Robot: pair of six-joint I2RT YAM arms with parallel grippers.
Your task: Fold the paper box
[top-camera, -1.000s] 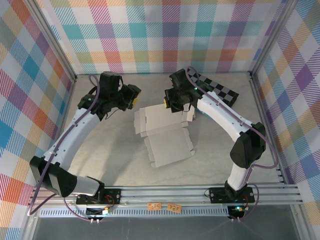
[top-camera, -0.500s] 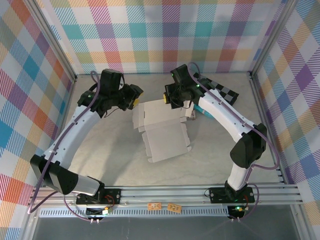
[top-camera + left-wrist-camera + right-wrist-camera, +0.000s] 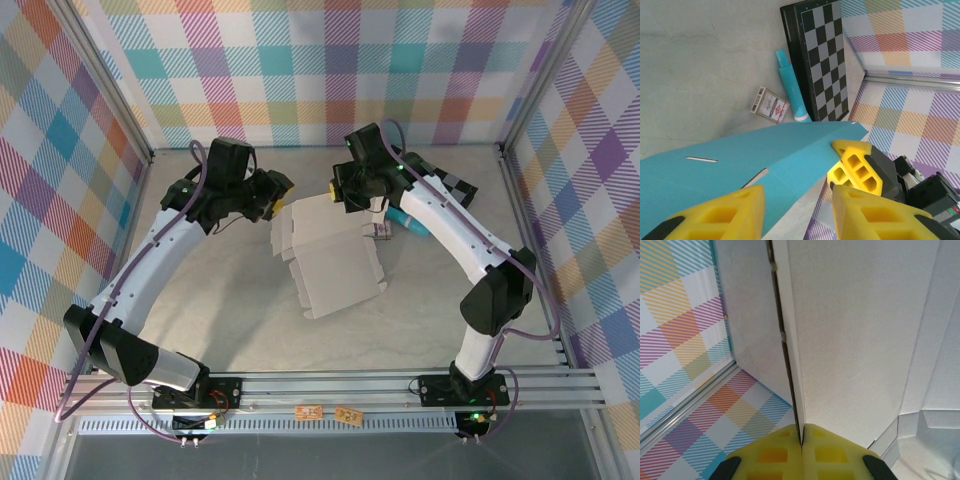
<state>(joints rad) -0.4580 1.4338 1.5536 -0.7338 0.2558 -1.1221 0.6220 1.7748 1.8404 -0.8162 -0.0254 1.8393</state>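
The paper box (image 3: 335,262) is an unfolded die-cut sheet lying grey-white side up in the middle of the table, its far panel raised. My right gripper (image 3: 338,193) is shut on that raised panel's far edge; in the right wrist view the yellow fingertips (image 3: 801,439) pinch the thin edge of the sheet (image 3: 865,330). My left gripper (image 3: 279,192) stands open just left of the raised panel. In the left wrist view the sheet's teal outer side (image 3: 755,160) slopes across in front of my open left gripper (image 3: 797,202), with the right gripper's yellow fingers (image 3: 855,165) clamped at its corner.
A black-and-grey checkerboard (image 3: 452,185) lies at the back right, also as the checkerboard (image 3: 820,55). Beside it lie a slim teal tube (image 3: 789,82) and a small card pack (image 3: 769,104). Plaid walls and metal rails (image 3: 505,200) enclose the table.
The right gripper has pulled the sheet's far panel up and toward the back. The sheet has shifted slightly right. The left gripper has moved a little right, closer to the raised panel.
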